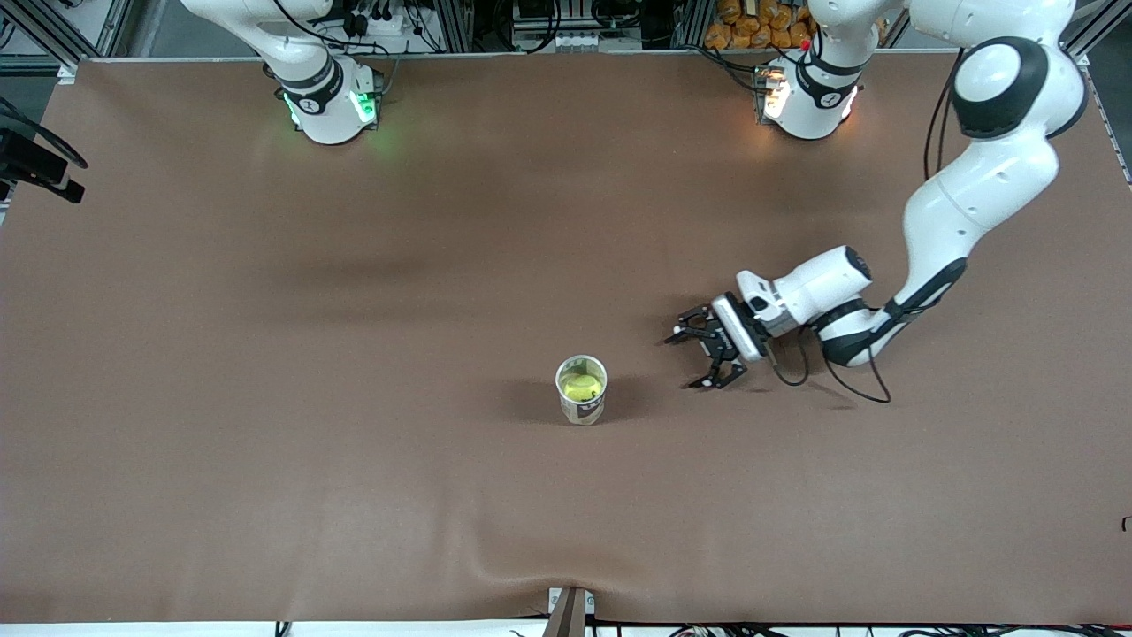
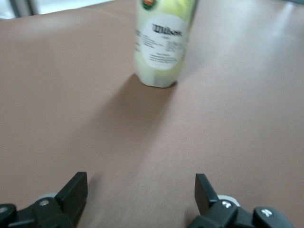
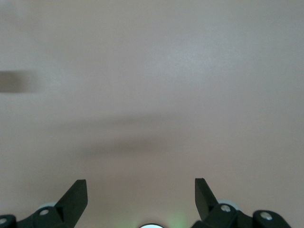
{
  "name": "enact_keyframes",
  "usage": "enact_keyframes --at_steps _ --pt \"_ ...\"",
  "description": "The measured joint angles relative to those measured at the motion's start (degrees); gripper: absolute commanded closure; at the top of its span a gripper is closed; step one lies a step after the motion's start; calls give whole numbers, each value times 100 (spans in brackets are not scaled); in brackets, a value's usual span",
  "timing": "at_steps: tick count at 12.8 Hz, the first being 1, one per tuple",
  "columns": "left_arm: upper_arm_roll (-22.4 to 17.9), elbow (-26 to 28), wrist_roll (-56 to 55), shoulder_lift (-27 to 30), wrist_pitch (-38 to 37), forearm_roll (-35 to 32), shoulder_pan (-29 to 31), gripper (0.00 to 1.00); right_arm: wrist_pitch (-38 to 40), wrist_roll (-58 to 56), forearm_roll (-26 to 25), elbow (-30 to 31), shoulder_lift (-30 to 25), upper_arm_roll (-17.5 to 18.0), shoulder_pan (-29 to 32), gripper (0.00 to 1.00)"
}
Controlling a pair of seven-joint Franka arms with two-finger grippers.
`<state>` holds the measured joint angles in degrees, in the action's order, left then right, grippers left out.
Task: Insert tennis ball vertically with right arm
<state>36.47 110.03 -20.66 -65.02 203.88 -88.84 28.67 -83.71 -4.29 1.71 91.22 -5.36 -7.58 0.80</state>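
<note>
Yellow-green fuzzy tennis ball (image 1: 581, 386) sits inside our clear plastic Wilson can (image 1: 581, 390), upright on brown matte table (image 1: 265, 354). Left gripper (image 1: 703, 355) hangs low beside it, fingers spread. Right gripper (image 3: 141, 199) is spread too, over bare table.

Even overhead light, bright. Worktop (image 1: 265, 398) shows soft broad shadows, a darker one beside the can (image 1: 581, 389) toward the left arm's end. Left wrist view blurs the can's label; right wrist view is washed out, hazy, with faint shadow streaks.
</note>
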Motion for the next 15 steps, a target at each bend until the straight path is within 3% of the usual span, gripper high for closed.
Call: enact_keyframes --at_steps 5,9,15 --pt "225 -73 -1906 340 -126 -196 156 0 -130 0 -255 -1 73 212 -110 0" --pt "432 -282 -3611 821 -707 -194 53 0 -164 -1 48 -5 142 178 -139 0" --pt "453 -513 -5602 1523 -1418 -151 -1 0 -25 -1 41 -62 139 135 -108 0"
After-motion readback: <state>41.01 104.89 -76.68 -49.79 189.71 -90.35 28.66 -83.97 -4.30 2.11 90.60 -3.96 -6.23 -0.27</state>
